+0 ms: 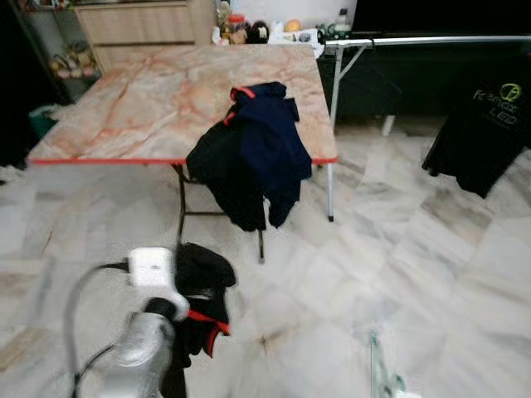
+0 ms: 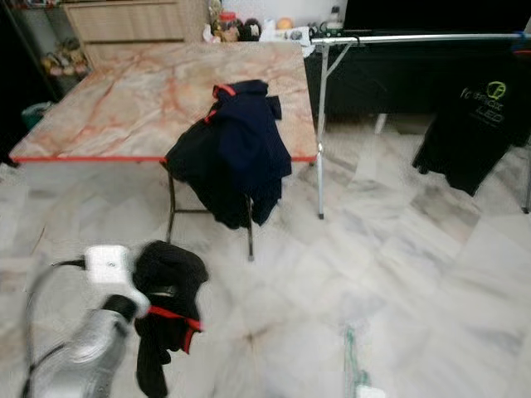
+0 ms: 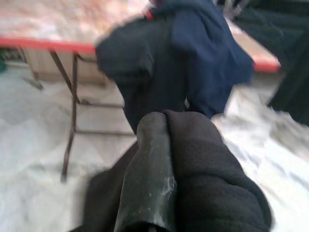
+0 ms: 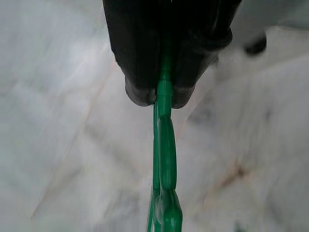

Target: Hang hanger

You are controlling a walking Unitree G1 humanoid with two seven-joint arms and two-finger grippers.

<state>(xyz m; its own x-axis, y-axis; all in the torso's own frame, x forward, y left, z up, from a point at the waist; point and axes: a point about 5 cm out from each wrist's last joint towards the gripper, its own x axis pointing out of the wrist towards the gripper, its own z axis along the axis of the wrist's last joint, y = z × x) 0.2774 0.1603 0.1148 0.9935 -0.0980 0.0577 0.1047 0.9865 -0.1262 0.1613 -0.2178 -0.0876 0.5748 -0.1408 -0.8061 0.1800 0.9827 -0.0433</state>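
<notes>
Nearest, right end effector (image 4: 161, 99): fingers pinched tight on a thin green hanger (image 4: 164, 159), seen edge-on over marble floor (image 1: 431, 274); its pale green tip shows low in the head views. Left end effector (image 3: 159, 159): wrapped in a black garment with red trim (image 1: 203, 294); finger gap hidden, cannot tell. Beyond, dark navy clothes (image 1: 253, 149) droop over the marble-patterned bench's (image 1: 124, 108) near edge, towards its right corner. Farthest, a black printed T-shirt (image 1: 485, 124) hangs from a metal rail (image 1: 431, 39).
</notes>
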